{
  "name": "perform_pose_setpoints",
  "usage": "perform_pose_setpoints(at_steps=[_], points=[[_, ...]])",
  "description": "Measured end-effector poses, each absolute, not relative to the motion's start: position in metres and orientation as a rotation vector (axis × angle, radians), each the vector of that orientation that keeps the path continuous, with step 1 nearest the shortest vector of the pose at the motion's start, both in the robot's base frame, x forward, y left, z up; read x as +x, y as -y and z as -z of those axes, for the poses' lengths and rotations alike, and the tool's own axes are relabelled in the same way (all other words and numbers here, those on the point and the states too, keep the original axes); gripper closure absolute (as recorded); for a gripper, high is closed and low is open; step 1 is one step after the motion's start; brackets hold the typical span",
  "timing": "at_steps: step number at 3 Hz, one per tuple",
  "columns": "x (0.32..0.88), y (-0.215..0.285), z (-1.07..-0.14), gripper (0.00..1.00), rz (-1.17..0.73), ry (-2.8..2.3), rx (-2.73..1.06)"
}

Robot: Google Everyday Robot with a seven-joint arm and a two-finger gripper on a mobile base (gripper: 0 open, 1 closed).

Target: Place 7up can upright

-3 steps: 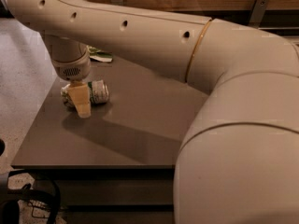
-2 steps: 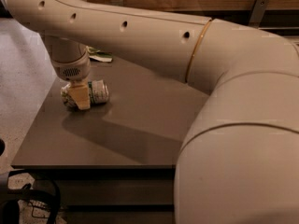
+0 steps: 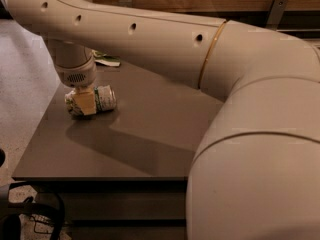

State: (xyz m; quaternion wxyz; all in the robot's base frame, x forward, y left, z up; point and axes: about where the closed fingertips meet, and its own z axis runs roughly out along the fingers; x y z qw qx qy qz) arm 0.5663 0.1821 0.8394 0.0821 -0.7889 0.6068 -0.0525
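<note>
The 7up can, silver and green, lies on its side on the left part of the dark grey table. My gripper hangs from the wrist straight down over the can's left half. Its near finger, with a yellowish pad, lies flat against the front of the can. The far finger is hidden behind the can. The can's left end shows as a pale lump beside the pad. The can rests on the tabletop.
A green chip bag lies at the table's back edge behind the wrist. My big arm spans the top and right of the view and hides the table's right side. The floor lies to the left, and cables lie below the front left corner.
The near finger has drawn back from the camera side onto the can's front; its tip now stands a little higher. The can has stayed in place on its side.
</note>
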Motion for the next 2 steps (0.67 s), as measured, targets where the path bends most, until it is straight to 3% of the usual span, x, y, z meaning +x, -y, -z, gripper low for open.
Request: perform_pose_setpoints(at_steps=[1,2], points=[[0.5664,-0.1824,-0.8388,1.0,0.157,-1.811,-2.357],[0.5664,-0.1824,-0.8388,1.0,0.157,-1.811,-2.357]])
